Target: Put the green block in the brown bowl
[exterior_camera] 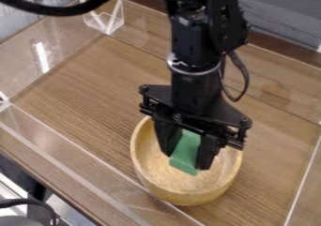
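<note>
Gripper [191,147] of a black robot arm [201,42] hangs straight down over the bowl [189,181], its jaws closed on the block [190,152]. The green bar is pinched along most of its length between the two dark fingers [167,136], and it stands nearly upright with a slight tilt, its lower end reaching down inside the bowl. Whether that lower end touches the bowl's pale wooden floor cannot be told from this view. The block is not lying loose; it is held, and only its lower end shows below the fingertips.

The bowl, round and light brown with a thick rim, sits on the wood-grain table [88,89] toward the near edge, directly beneath the gripper. The arm rises from the bowl toward the top of the frame, with a thin black cable [238,72] looping down its right side. Clear plastic walls [38,56] fence the table on the bowl's left and along the near side, where they catch bright glare. A small clear triangular stand [104,16] rests well beyond the bowl, at the far left of the table. Past the near wall, below and left of the bowl, a dark object is only partly visible and cannot be identified.
</note>
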You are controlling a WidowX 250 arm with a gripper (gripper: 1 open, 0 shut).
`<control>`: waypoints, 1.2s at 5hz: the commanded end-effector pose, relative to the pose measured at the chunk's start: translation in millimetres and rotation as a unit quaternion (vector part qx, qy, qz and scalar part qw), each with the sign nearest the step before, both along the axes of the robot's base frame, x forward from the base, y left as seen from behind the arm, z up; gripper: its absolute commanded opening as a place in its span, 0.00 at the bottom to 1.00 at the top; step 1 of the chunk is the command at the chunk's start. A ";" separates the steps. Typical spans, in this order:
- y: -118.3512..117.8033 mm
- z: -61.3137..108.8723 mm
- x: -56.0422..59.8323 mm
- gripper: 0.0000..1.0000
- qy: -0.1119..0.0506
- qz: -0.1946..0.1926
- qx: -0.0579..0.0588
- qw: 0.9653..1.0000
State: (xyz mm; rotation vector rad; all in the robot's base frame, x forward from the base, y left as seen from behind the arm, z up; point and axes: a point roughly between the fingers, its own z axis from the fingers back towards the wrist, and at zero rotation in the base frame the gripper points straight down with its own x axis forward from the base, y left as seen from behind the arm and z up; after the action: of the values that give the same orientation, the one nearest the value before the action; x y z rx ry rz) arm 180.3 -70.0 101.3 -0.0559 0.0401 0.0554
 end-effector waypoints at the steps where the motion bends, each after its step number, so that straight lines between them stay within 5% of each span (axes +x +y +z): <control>1: -0.9 4.7 2.0 0.00 -0.011 -0.003 -0.003 1.000; 6: 1.5 5.4 1.6 0.00 -0.009 -0.012 -0.007 1.000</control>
State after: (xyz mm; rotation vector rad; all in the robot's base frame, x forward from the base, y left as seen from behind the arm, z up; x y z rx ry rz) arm 178.8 -68.5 100.5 -0.0600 0.0524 0.0262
